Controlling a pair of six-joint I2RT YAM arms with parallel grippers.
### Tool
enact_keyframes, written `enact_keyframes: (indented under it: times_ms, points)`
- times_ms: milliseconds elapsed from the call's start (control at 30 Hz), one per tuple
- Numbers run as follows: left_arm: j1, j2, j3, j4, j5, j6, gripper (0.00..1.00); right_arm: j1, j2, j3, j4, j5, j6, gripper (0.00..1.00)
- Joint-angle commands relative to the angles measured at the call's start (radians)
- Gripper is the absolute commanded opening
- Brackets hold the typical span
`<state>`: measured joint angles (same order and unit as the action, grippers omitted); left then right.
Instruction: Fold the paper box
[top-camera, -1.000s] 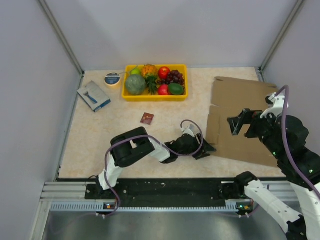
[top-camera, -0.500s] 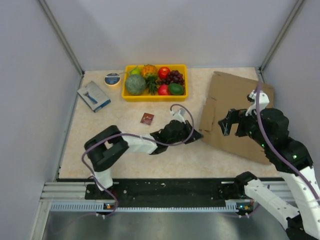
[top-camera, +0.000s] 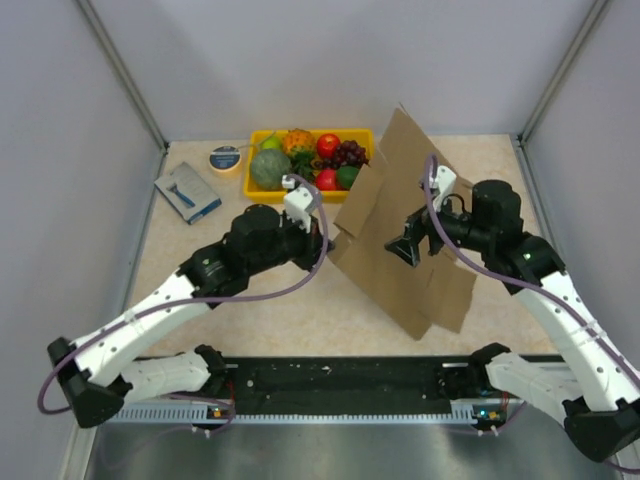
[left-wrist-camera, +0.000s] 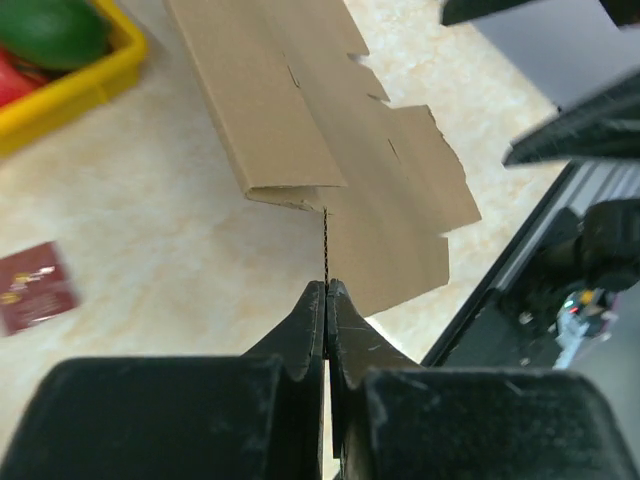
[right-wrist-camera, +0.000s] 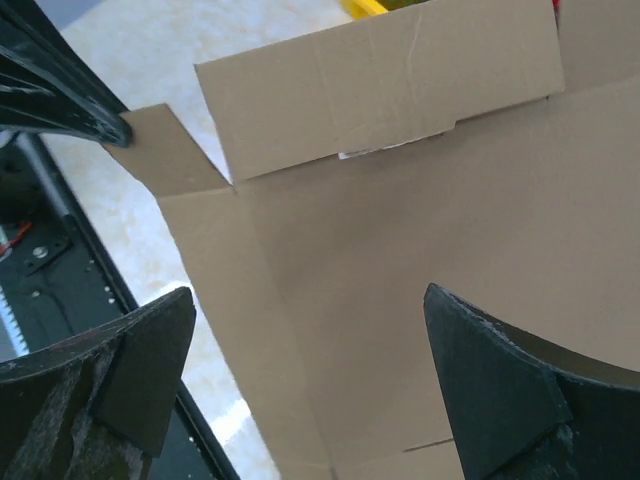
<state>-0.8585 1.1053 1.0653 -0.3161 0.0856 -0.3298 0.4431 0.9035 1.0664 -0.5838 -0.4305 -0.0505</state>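
Two-arm handling of the unfolded box (top-camera: 395, 170), a flat brown die-cut sheet standing tilted on edge over the middle-right of the table (top-camera: 300, 310), just in front of the fruit tray (top-camera: 265, 194). Its lower corner appears to rest on the table, though contact cannot be confirmed. The left gripper (left-wrist-camera: 326, 288) is closed, pinching the thin left margin of the sheet, which the wrist view shows edge-on between the fingers. The right gripper (top-camera: 405, 248) stands wide open and holds nothing. It faces the broad face of the sheet, and card fills the space between its fingers (right-wrist-camera: 140, 370). The step in hand is judged to be presenting the sheet for its first fold. To do it well, the left pinch should stay firm and untwisted, so that the card neither slips nor buckles at the margin. The right fingers should meet a flap or panel squarely beside a crease, not in the middle of a panel, and press along the crease line. The top edge should be kept away from the tray. Pose: the left arm is bent at a raised elbow, its forearm reaching high, diagonally across the table, with the wrist rolled to take the upright edge. The right arm is bent at a raised elbow, its forearm reaching leftward toward the sheet.
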Motion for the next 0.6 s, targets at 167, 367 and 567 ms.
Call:
enact_keyframes:
  times_ms: [167,367,567]
  points:
    - [0.016,-0.191,0.081,-0.274,-0.070,0.279,0.00,0.184,0.210,0.205,0.250,-0.304,-0.255,0.88]
    - [0.016,-0.202,0.120,-0.290,-0.040,0.308,0.00,0.341,0.346,0.326,0.256,-0.329,-0.324,0.75]
    - [0.018,-0.199,0.157,-0.299,-0.009,0.321,0.00,0.342,0.408,0.351,0.237,-0.413,-0.402,0.58]
